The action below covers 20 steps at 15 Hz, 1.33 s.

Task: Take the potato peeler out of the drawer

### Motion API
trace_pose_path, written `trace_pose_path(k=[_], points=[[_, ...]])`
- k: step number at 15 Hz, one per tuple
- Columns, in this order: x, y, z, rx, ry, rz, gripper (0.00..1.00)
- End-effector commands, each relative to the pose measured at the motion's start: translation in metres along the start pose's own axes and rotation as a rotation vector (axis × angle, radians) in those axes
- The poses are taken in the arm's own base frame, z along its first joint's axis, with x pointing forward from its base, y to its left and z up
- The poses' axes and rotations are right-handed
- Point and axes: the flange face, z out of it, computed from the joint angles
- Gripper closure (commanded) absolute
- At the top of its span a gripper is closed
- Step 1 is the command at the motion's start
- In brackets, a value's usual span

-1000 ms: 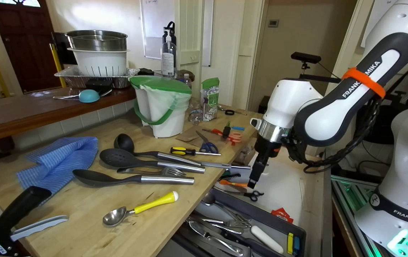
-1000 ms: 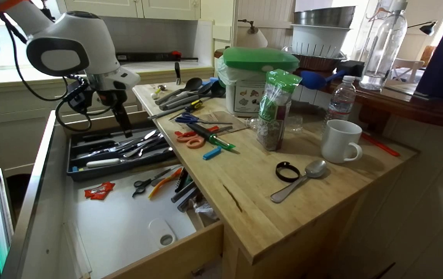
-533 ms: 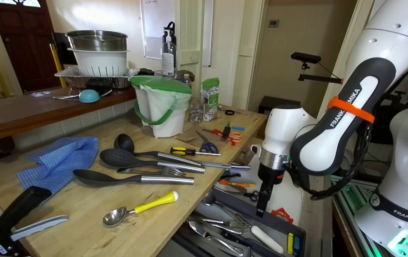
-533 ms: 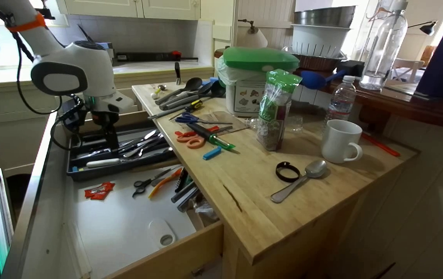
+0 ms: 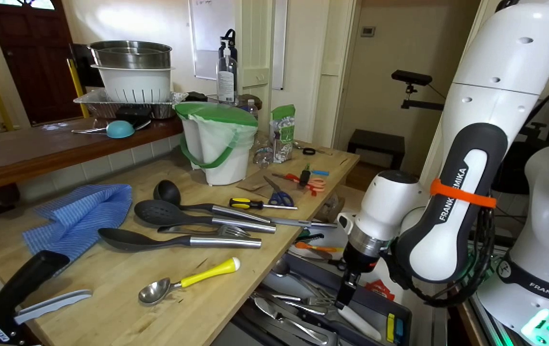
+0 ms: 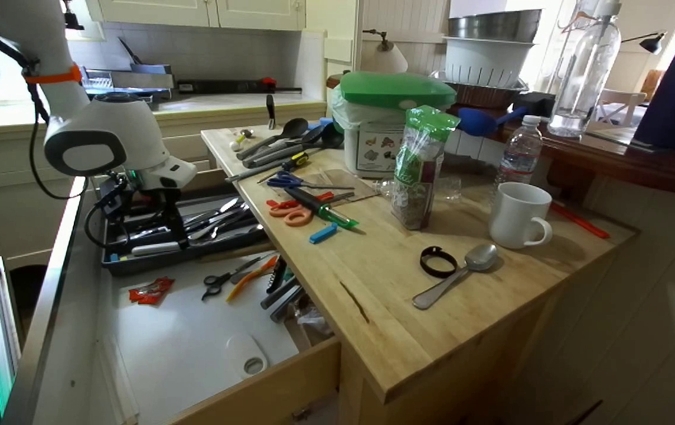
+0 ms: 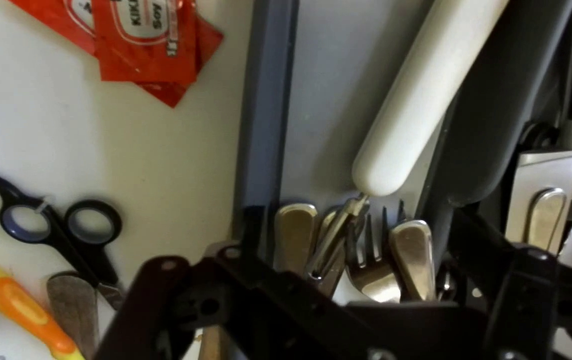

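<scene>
1. In a gray cutlery tray [image 7: 268, 100] inside the wide wooden kitchen drawer [image 6: 178, 348], a white-handled potato peeler [image 7: 416, 110] lies at a slant, its metal head among a fork [image 7: 373, 275] and other cutlery [image 7: 413, 252].
2. Over the tray, the black gripper [image 7: 360, 220] points downward, its fingers [image 7: 481, 240] spread well apart; the wrist view frames the peeler's neck between them. Whether they touch it cannot be told.
3. Just outside the tray, red soy packets [image 7: 148, 50] and black scissors [image 7: 68, 242] lie on the drawer's pale floor.
4. Higher than the tray, the wooden counter [image 6: 390, 330] carries a yellow-handled scoop [image 5: 209, 274], a ladle [image 5: 167, 193] and a green-lidded bin [image 5: 224, 166], the last visible in both exterior views.
</scene>
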Motion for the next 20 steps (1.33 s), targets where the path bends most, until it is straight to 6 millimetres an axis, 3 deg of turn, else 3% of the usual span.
trace_pose_path(k=[1, 2, 5, 11, 17, 20], points=[[0.003, -0.019, 0.013, 0.036, 0.013, -0.040, 0.02], [0.000, -0.010, 0.007, 0.014, 0.008, -0.020, 0.04], [0.001, -0.020, 0.010, 0.033, 0.002, -0.031, 0.00], [0.020, -0.025, 0.000, 0.099, 0.113, 0.247, 0.00], [0.008, -0.013, 0.006, 0.091, 0.056, 0.382, 0.00], [0.002, -0.007, 0.011, 0.077, 0.032, 0.417, 0.17]])
